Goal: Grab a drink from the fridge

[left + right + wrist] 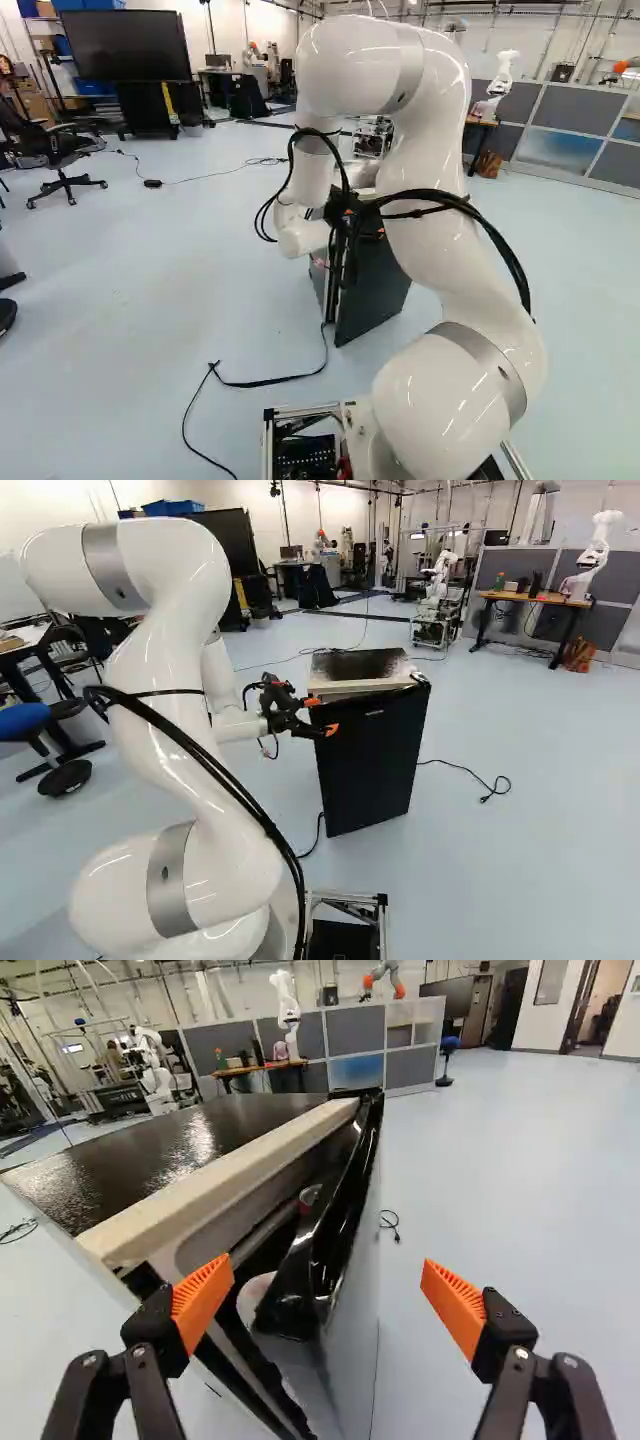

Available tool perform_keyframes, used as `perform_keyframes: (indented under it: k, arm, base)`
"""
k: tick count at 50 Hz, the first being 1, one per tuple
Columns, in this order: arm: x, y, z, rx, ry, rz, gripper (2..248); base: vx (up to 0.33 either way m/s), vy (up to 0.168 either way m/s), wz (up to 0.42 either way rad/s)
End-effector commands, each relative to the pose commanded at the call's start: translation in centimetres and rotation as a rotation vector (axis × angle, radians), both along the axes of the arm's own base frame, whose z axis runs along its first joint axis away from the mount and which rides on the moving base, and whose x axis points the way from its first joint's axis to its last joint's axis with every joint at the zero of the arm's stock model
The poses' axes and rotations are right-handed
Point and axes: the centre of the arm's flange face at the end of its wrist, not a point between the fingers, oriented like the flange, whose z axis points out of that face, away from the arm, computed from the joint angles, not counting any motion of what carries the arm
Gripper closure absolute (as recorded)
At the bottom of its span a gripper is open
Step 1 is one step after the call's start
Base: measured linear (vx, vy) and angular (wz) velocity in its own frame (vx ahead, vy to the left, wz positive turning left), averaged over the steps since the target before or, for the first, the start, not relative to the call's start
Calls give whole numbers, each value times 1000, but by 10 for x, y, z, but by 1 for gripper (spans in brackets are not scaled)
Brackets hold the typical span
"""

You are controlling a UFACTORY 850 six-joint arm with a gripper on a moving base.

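Entries, right base view, left to right:

Stool with blue seat (25, 718), at the left edge.

White arm (200, 780), one, rising from the foot of the view and bent over at the top.

Black gripper (325, 715), two fingers with orange pads (203, 1300). Fingers spread wide; in the wrist view the near corner of the door lay between and ahead of them, ungripped.

Small black fridge (370, 770), upright on the floor, dark top with a pale rim. Its door (330, 1225) stood ajar, a narrow gap showing in the wrist view. In that gap, one partly hidden red-and-grey item (309, 1196); whether this was the drink could not be told.

Another robot (440, 575), white, on a wheeled frame, beyond the fridge.

Black cable (465, 770), loose on the floor, right of the fridge.

Wooden-topped desk (535, 598), before grey partitions (635, 570).
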Motion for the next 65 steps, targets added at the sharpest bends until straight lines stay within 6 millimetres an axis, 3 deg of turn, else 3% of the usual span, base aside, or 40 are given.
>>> perform_keyframes:
  k: [65]
  arm:
    - [-141, -61, 6, -93, 142, -200, 3]
  base:
    - [0, 0, 0]
